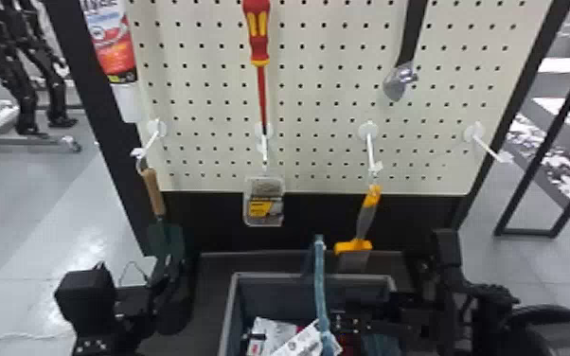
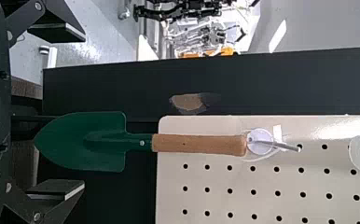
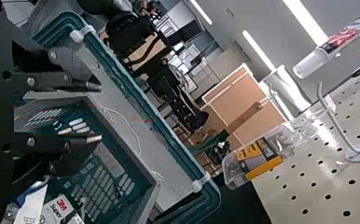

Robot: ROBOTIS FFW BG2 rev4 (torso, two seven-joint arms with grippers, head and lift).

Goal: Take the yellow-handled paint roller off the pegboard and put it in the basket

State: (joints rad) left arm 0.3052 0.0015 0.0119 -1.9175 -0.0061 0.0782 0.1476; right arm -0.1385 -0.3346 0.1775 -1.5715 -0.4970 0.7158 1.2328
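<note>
1. Dark surface [image 1: 210,279] spreads around the basket [image 1: 274,275], low in the head view. Basket has a grey rim and an upright teal handle [image 1: 319,289]; white packets [image 1: 277,329] lie inside.
2. Right gripper [image 1: 374,322] over the basket's right part, fingers parted, nothing between them.
3. Left gripper [image 1: 162,281] low on the left, near the trowel. Fingers wide apart, nothing held.
4. Yellow-handled paint roller [image 1: 364,220] hangs from the third hook [image 1: 370,146] from the left, yellow at top and lower collar, grey between. Flat end points down, beyond the basket's far rim.
5. Trowel [image 1: 154,189], wooden handle up, green blade down, on the leftmost hook. Clear pack [image 1: 264,201] with yellow label on the second.
6. Pegboard [image 1: 317,104] behind, pale, dark-framed. Higher up: red-and-yellow screwdriver [image 1: 257,35], tip down; dark-handled tool [image 1: 398,80] with a shiny metal head; red-and-white package [image 1: 111,45] at the left side.
7. Farther back: grey floor [image 1: 14,189], black robot legs [image 1: 26,90] off left, black metal frame [image 1: 539,161] off right.
</note>
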